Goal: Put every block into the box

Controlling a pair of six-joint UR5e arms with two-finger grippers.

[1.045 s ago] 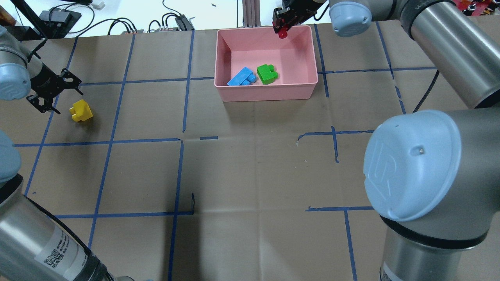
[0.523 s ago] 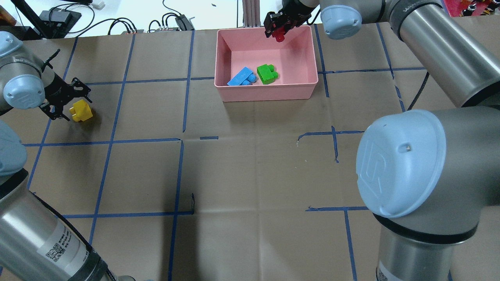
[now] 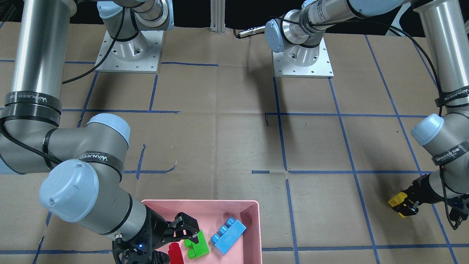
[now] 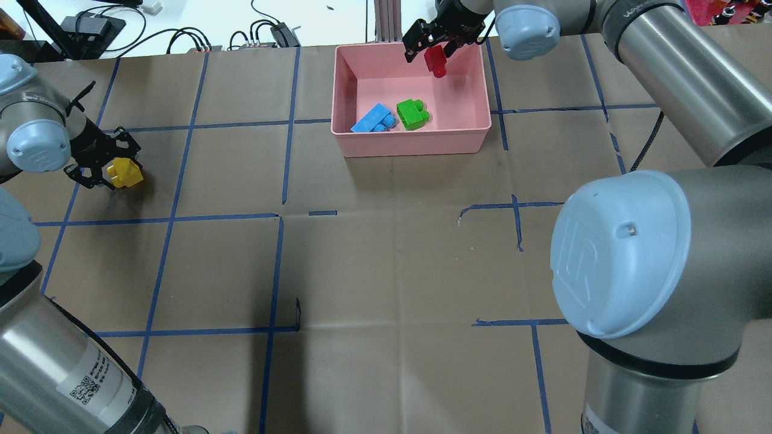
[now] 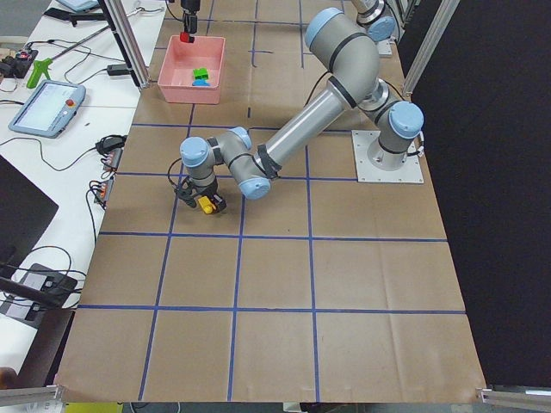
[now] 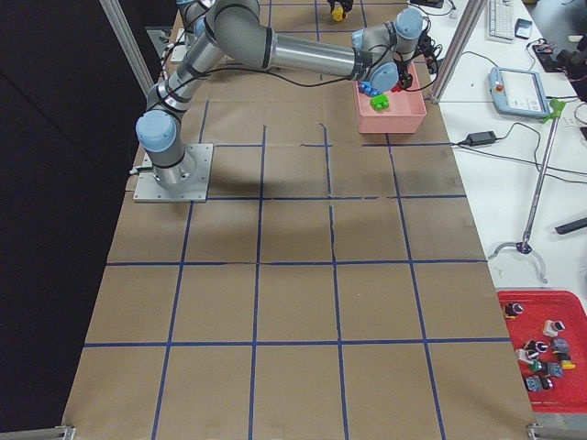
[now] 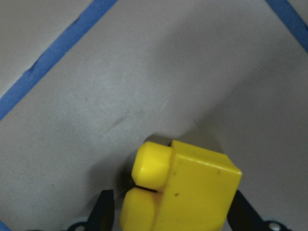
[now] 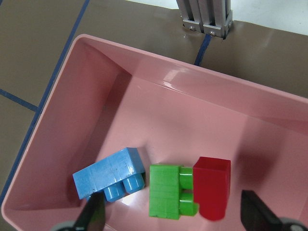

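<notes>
Overhead, the right arm's pale blue joint cap (image 4: 621, 253) bears an embossed UR emblem, and a white QR-code label (image 4: 84, 395) sits on the left arm. The right arm reaches to the far side of the brown paper-covered table (image 4: 386, 271). The right gripper (image 4: 429, 51) hangs over the shallow pink plastic box (image 4: 410, 147) with fingers spread. The small red studded brick (image 4: 435, 61) is just beneath them, gripped by neither. The long light blue brick (image 4: 374, 119) and green brick (image 4: 412, 114) lie in the box's near half. At the left edge the left gripper (image 4: 111, 170) points down, straddling the yellow brick (image 4: 125, 172) on the table, well apart from the box.

Front-facing view: black bands (image 3: 97, 157) on both arms read roughly WANJEED.

Left wrist view: one finger stands on each side of the yellow brick, with a dark sliver on one side; not clamped.

Right wrist view: both fingers stand wide of the red brick, which is just beside the green brick's studs. Whether it rests on the box floor cannot be told.
</notes>
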